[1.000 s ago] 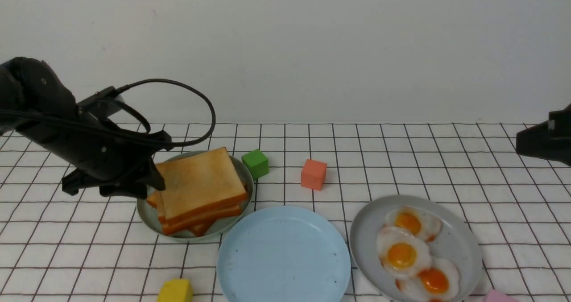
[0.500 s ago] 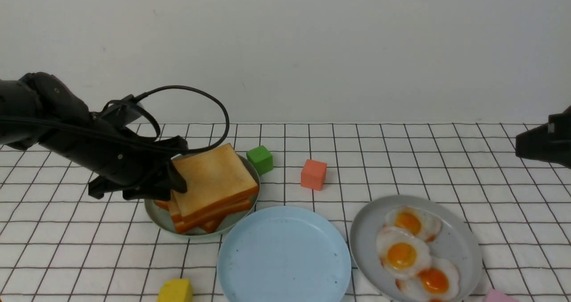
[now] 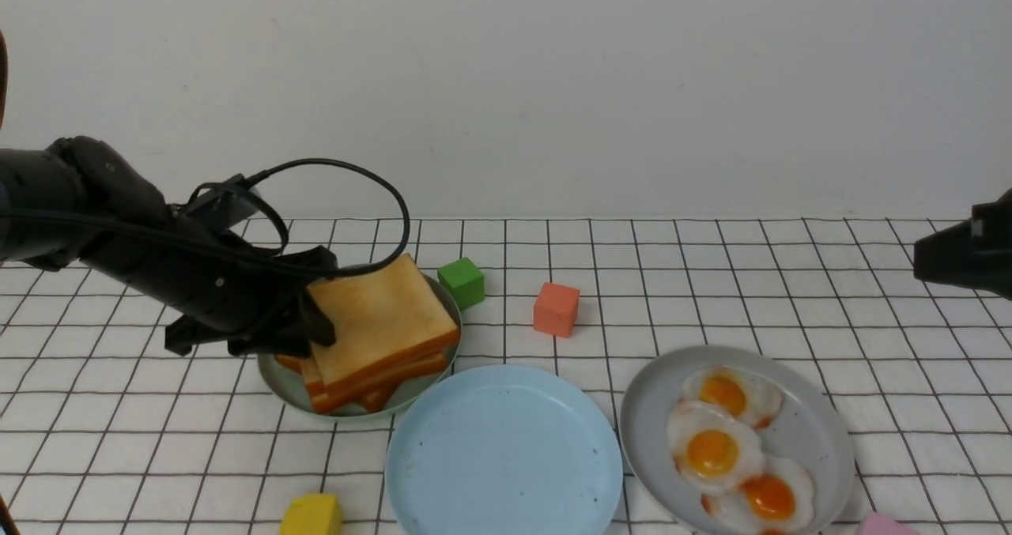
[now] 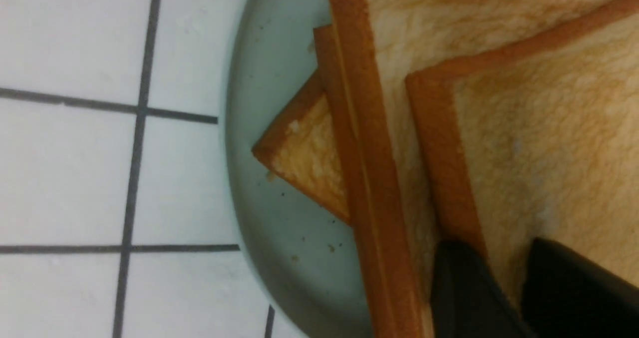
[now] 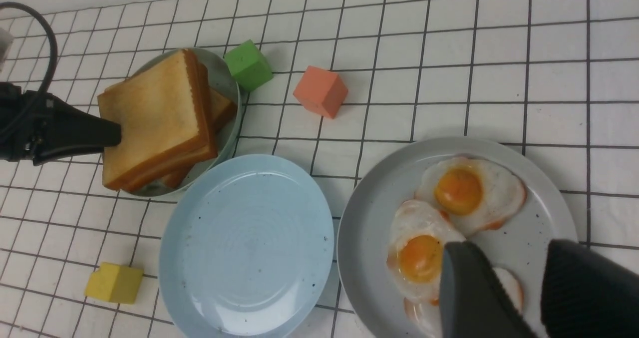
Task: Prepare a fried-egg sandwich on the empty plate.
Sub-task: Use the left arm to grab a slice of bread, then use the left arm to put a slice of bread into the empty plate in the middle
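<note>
Left pincer (image 4: 504,258) snug around top toast (image 4: 549,153)

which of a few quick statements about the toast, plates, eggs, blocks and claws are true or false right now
1. The pale blue plate holds no food. True.
2. The grey plate carries only two eggs. False: three fried eggs lie on it.
3. The left claw has a finger on either side of the top toast slice's edge, over the grey-green plate. True.
4. The right claw grips an egg. False: its jaws stand apart with nothing between them.
5. The yellow block touches the orange block. False: they lie far apart, the yellow one by the near edge, the orange one farther back.
</note>
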### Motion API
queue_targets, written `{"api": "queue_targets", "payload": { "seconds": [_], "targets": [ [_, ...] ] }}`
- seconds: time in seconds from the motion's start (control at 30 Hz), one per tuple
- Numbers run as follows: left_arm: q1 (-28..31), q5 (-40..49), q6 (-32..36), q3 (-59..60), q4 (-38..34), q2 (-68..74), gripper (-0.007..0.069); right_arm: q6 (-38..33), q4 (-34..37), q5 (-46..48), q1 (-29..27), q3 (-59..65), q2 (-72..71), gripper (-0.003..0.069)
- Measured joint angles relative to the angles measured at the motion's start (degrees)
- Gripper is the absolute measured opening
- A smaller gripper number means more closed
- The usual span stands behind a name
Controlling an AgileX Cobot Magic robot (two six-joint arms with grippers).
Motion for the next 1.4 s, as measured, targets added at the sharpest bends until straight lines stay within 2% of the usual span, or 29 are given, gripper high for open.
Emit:
{"api": "queue_targets", "payload": {
  "seconds": [0.1,0.13,0.27,0.4,0.47,0.63,0.8,1.0,1.13,1.23,1.33,1.4],
  "targets": [
    [0.0,0.2,-0.1,0.0,0.4,0.0,0.0027,0.0,0.0,0.0,0.0,0.0,0.0,0.0241],
    [0.0,0.3,-0.1,0.0,0.6,0.0,0.0015,0.0,0.0,0.0,0.0,0.0,0.0,0.0241],
    [0.1,1.4,0.0,0.0,2.1,-1.5,0.0014,0.0,0.0,0.0,0.0,0.0,0.0,0.0241],
    [-0.1,4.7,3.8,0.5,3.4,-5.6,0.0014,0.0,0.0,0.1,0.0,0.0,0.0,0.0241],
    [-2.2,6.0,8.4,1.6,1.0,-9.6,0.0014,-0.1,0.0,0.4,0.0,0.0,0.0,0.0241],
    [-9.9,5.1,12.2,5.7,-4.5,-11.3,0.0014,-0.1,0.0,0.5,0.0,0.0,0.0,0.0241],
    [-14.9,1.3,11.0,8.6,-5.2,-7.8,0.0014,-0.1,0.0,0.9,0.0,0.0,0.0,0.0241],
    [-15.5,-0.9,7.3,8.6,-5.8,-4.2,0.0018,-0.1,0.0,1.1,0.0,0.0,0.0,0.0241],
    [-15.5,-1.0,6.8,8.7,-6.0,-3.5,0.0064,-0.1,0.0,1.5,0.3,0.0,0.0,0.0246],
    [-15.5,-0.7,6.6,8.7,-6.0,-3.5,0.0161,-0.1,-0.2,1.6,2.0,0.1,0.3,0.0269],
    [-15.5,0.8,6.6,8.7,-6.0,-3.5,0.0292,-0.2,-1.5,1.8,3.1,0.3,1.7,0.0316],
    [-15.5,2.0,6.6,8.7,-6.0,-3.6,0.0338,-0.2,-2.0,1.9,3.2,0.4,2.6,0.0338]
  ]
}}
